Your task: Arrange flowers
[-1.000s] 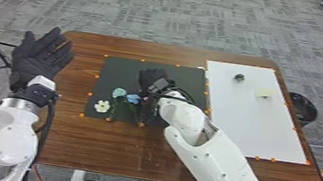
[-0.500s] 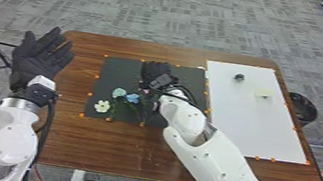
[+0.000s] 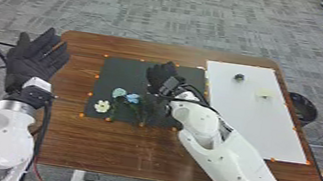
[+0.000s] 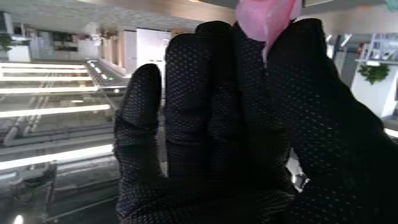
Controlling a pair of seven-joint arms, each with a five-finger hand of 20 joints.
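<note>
"One pink flower (image 4: 265,19), and you've got it pinched by the petals between the thumb and fingers of your right hand (image 3: 162,76)!"

"And you're on the move! That hand went forward over the dark mat (image 3: 124,71), and now it's edging right, forearm swinging with it. There's a wider gap opening beside the blue flower (image 3: 133,98)."

"So what does that buy you?"

"Room, I'd say. You look to be in the carrying part of the job, with the grip made and the placing still to come. Three more lie on the mat at your near left: that blue one, the pale blue flower (image 3: 119,92) just beside it, and the white flower (image 3: 102,106) nearer you. None of those has shifted."

"How's the grip?"

"Slim! It's up by the fingertips, so the flower could twist or slip if you hurry. I can't tell how the stem hangs, so check that before you lower."

"And your left hand (image 3: 34,64)?"

"Spread wide, holding nothing, beyond the left edge of the surface (image 3: 105,146). It drifted a touch left, no more."

"Next, then?"

"Pick your spot, turn the stem to suit, come down softly, and only then let your thumb go. Mind the neighbours!"
</note>
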